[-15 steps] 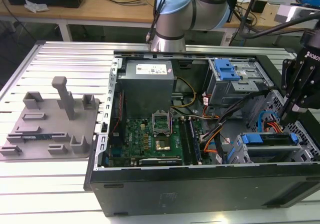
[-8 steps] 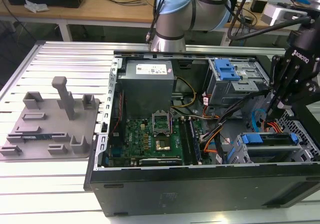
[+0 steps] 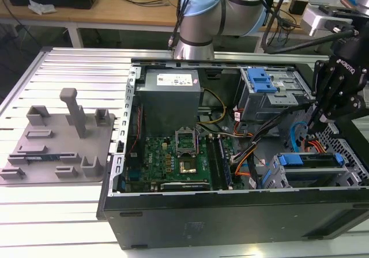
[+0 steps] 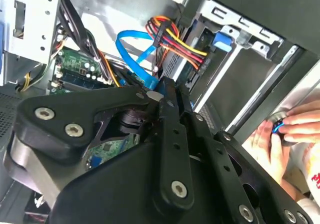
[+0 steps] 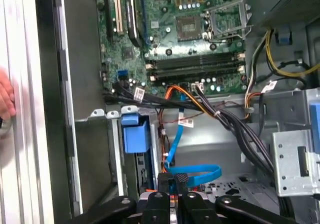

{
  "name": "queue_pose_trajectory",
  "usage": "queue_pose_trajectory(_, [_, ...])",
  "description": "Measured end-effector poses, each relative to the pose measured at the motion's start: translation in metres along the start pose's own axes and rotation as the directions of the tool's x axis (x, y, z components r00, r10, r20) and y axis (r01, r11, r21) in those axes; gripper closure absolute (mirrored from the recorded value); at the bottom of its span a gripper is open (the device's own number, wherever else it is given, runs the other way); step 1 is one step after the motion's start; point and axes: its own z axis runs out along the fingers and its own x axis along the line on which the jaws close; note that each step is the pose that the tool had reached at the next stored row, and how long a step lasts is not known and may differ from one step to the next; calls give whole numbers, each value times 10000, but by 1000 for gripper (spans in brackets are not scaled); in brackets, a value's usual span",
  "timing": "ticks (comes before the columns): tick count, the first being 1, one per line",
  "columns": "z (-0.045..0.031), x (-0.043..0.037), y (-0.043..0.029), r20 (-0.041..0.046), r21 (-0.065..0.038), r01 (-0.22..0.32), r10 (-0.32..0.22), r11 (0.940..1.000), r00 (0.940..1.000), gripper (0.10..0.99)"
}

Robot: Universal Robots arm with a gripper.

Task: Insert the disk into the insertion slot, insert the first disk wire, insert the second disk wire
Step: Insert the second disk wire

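- Gripper [image 3: 316, 122] lowered into the open computer case [image 3: 230, 217], at the exterior view's right, just above the drive bay.
- Pressed together on the small black plug of the blue data wire [image 5: 200, 173], as far as the first wrist view shows; ribbon looping away from the tips.
- Disk [image 3: 314, 174] already seated in the insertion slot [image 3: 272, 171], standing on edge in the case's near corner at the exterior view's right.
- Long axis of disk along the near case wall, running across the exterior view; blue carrier [image 3: 288, 159] end turned toward the motherboard [image 3: 179, 160].
- Likely handling of disk: dense, rigid, sensitive to knocks; best held by the carrier's plastic edges, not the label face.
- Likely handling of wire: light, limp, springy ribbon that twists easily; only the plug stiff enough to pinch, so hold on the plug's flat sides.
- Bundle of red, yellow and orange power wires [image 4: 175, 44] close beside the bay; whether plugged in, cannot tell.
- Person's hand [image 4: 282, 134] outside the case wall, resting on the worktop [image 3: 57, 212].
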Motion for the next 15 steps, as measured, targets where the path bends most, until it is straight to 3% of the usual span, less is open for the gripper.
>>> queue_pose_trajectory(3, [30, 33, 8, 94, 62, 232, -233, 9997, 9997, 925])
queue_pose_trajectory(7, [75, 67, 23, 114, 111, 700, -701, 9975, 9975, 925])
queue_pose_trajectory(10, [97, 144, 20, 200, 142, 808, -811, 9966, 9965, 925])
queue_pose_trajectory(11, [113, 211, 16, 333, 155, 813, -818, 9966, 9961, 925])
queue_pose_trajectory(12, [126, 275, 13, 580, 177, 823, -832, 9964, 9948, 925])
queue_pose_trajectory(13, [135, 315, 10, 772, 192, 840, -853, 9963, 9934, 925])
queue_pose_trajectory(15, [144, 345, 8, 930, 198, 869, -884, 9960, 9917, 925])
